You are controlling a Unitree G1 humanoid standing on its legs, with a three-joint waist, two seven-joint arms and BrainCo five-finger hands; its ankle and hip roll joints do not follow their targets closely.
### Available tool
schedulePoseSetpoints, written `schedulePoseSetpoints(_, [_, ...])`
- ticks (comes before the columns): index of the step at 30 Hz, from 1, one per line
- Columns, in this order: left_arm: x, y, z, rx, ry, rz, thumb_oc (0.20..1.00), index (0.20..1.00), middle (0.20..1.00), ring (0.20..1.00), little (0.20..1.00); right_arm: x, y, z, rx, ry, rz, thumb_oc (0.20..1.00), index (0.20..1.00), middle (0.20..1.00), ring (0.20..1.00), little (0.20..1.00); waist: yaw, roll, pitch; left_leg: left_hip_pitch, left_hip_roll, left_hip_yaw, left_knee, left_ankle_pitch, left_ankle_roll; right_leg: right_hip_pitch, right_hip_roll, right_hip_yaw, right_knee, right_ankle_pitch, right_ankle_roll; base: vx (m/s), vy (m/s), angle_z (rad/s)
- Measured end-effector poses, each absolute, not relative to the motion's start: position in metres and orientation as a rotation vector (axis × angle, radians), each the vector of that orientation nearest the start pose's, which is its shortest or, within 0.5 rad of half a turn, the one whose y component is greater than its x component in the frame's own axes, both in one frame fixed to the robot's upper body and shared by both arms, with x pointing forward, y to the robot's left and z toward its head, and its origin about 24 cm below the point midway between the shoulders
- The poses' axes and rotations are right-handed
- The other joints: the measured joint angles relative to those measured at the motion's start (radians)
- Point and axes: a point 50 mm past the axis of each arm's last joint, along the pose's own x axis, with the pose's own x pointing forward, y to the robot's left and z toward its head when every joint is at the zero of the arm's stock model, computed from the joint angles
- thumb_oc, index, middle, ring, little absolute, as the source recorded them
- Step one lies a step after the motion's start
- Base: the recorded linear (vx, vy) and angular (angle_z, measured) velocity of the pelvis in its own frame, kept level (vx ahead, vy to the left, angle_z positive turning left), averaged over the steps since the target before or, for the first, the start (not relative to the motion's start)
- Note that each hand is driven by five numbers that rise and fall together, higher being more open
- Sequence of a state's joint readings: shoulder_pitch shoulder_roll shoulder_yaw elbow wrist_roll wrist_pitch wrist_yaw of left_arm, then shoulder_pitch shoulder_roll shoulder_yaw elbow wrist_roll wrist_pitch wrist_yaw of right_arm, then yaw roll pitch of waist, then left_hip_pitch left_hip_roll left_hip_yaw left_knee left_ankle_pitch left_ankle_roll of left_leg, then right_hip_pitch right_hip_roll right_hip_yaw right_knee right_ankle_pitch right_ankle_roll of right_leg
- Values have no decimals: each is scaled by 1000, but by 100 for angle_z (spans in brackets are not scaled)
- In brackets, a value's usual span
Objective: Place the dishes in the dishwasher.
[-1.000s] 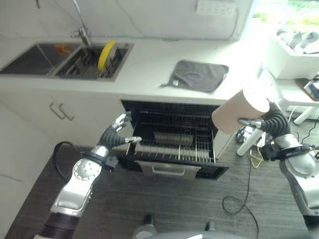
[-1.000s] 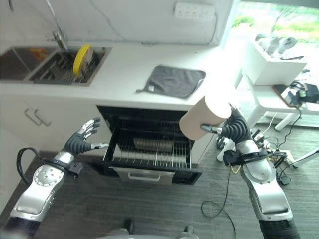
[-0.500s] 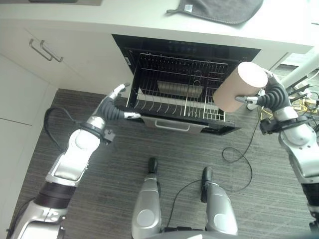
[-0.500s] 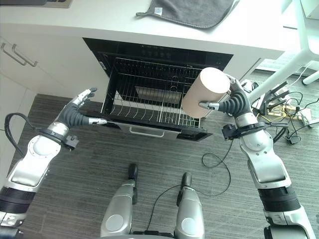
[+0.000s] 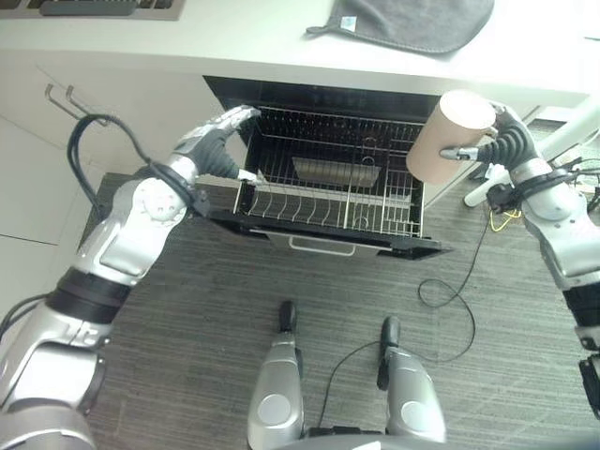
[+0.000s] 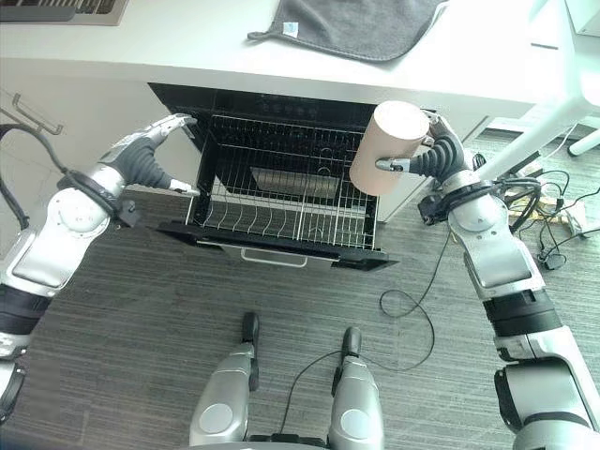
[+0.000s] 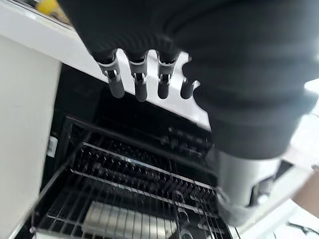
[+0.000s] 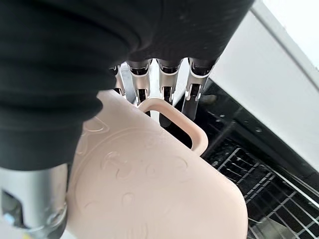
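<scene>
Since the earlier frames the left hand (image 5: 217, 142) has come down to the rack's left edge, and the right hand (image 6: 433, 157) has carried the cup (image 6: 387, 147) down and farther back, so it now sits over the right end of the rack (image 5: 328, 192) rather than in front of it. The cup is pale pink, with a handle, and is held roughly upright in the right hand, with the thumb against its near side. The left hand is open, fingers straight, seemingly steadying the pulled-out rack, though contact cannot be made out. Inside the rack stands a cutlery basket (image 5: 335, 172), well left of the cup, so the right-hand section looks free to take it. A grey cloth (image 6: 354, 24) lies on the surface (image 6: 187, 47) above the dishwasher (image 6: 281, 239).
</scene>
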State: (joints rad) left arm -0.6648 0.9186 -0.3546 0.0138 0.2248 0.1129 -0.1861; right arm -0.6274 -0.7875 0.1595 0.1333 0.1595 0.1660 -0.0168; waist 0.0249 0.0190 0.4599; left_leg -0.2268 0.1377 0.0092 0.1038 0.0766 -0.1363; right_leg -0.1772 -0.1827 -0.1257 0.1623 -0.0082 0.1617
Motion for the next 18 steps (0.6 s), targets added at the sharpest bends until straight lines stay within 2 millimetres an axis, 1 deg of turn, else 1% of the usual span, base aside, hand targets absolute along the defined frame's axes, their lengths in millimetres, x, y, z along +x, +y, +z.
schedulePoseSetpoints(2, [334,199,209,1327,-229,-300,1000,1000,1000,1000,1000,344,-235,219,-671,-259,0,200,200,200,200,200,-14,0,0,-2,0,0,0,0,0,-1,1,-1,-3,2,-1,-36,0,0])
schedulePoseSetpoints(5, [346,206,185,1441,-61,-348,1000,1000,1000,1000,1000,351,-227,224,-702,-257,32,200,200,200,200,200,-39,0,0,-3,1,2,0,0,0,-3,1,1,-3,2,-2,0,0,0])
schedulePoseSetpoints(7, [351,206,176,1463,0,-361,1000,1000,1000,1000,1000,353,-224,225,-714,-255,43,200,200,200,200,200,-44,0,0,-3,1,2,0,0,0,-4,2,2,-2,3,-2,-18,2,-2])
schedulePoseSetpoints(8, [358,205,167,1507,74,-388,1000,1000,1000,1000,1000,357,-222,228,-727,-251,51,200,200,200,200,200,-47,-1,0,-5,1,3,1,0,0,-8,2,5,-2,5,-2,-47,10,-6])
schedulePoseSetpoints(10, [363,209,153,1498,176,-406,1000,1000,1000,1000,1000,361,-217,242,-734,-283,58,200,200,200,200,200,-52,-2,0,-26,2,6,3,1,0,-34,2,10,-1,14,-2,-39,22,-8])
schedulePoseSetpoints(12, [366,208,137,1491,266,-424,1000,1000,1000,1000,1000,362,-215,245,-741,-287,69,200,200,200,200,200,-57,-2,0,-31,1,6,4,1,0,-38,2,11,0,16,-2,-32,39,-3])
schedulePoseSetpoints(13, [367,212,124,1491,344,-429,1000,1000,1000,1000,1000,363,-209,249,-757,-297,96,200,200,200,200,200,-64,-5,2,-31,1,8,4,1,0,-40,2,13,0,16,-3,-18,52,-2])
schedulePoseSetpoints(14, [367,215,116,1478,394,-429,1000,1000,1000,1000,1000,363,-207,252,-760,-303,106,200,200,200,200,200,-66,-7,2,-32,1,10,4,1,0,-42,3,14,0,16,-3,3,40,-5])
schedulePoseSetpoints(15, [366,218,104,1451,460,-424,1000,1000,1000,1000,1000,363,-206,255,-768,-307,112,200,200,200,200,200,-69,-11,3,-32,1,18,7,-1,2,-45,2,18,3,16,-3,11,48,-14])
schedulePoseSetpoints(16, [366,219,97,1461,484,-408,1000,1000,1000,1000,1000,364,-204,258,-773,-311,116,200,200,200,200,200,-67,-17,2,-33,2,28,13,-5,5,-56,2,32,15,15,-3,10,47,-18])
schedulePoseSetpoints(18, [367,223,96,1442,506,-384,1000,1000,1000,1000,1000,364,-204,260,-783,-307,114,200,200,200,200,200,-76,-27,2,-33,1,31,22,-9,8,-57,1,39,16,15,-3,-3,47,-13])
